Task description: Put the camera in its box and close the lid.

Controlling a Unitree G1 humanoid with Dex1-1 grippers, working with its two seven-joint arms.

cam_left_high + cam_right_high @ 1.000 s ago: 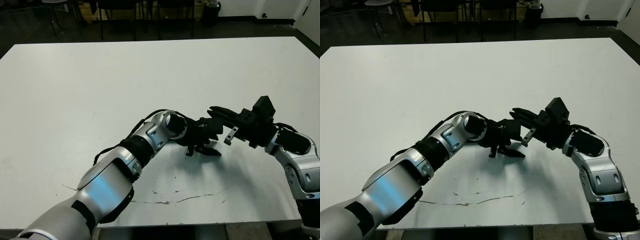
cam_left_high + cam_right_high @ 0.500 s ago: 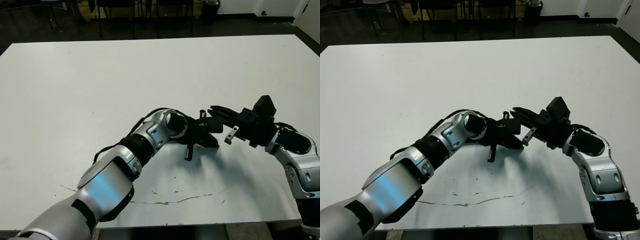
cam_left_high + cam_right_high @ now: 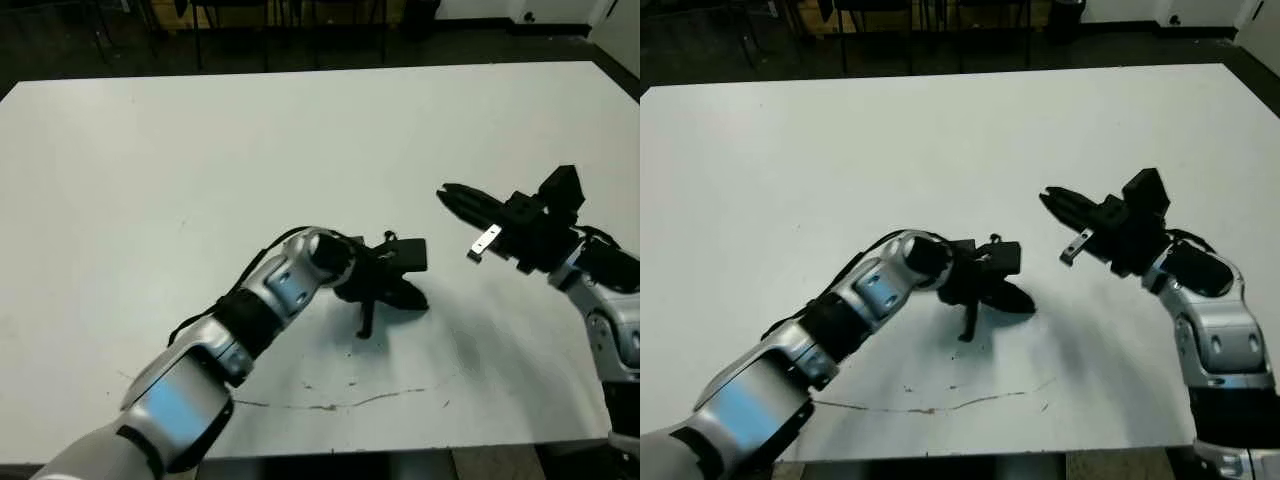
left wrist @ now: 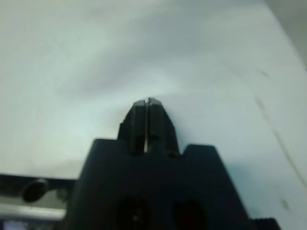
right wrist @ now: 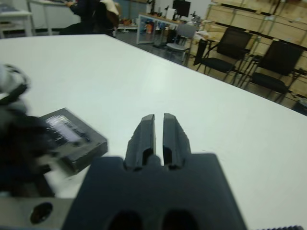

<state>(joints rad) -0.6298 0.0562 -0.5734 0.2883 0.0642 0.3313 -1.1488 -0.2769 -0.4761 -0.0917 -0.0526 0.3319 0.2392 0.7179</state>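
No box shows on the white table. In the head views a black block of my left gripper shows just beyond my left wrist. The camera is hidden. My left gripper (image 3: 418, 299) is shut and empty, low over the table. Its fingers (image 4: 147, 120) point over bare table. My right gripper (image 3: 447, 194) is shut and empty, raised to the right of the left gripper and apart from it. Its fingers (image 5: 154, 134) point out over bare table.
A thin black part (image 3: 366, 320) hangs from my left wrist down to the table. A thin dark crack line (image 3: 340, 402) runs along the table near its front edge. Chairs (image 5: 268, 67) and shelves stand beyond the far edge.
My right gripper has drawn back up and to the right, away from the left gripper. The left gripper has turned and sunk a little. The head view has shifted.
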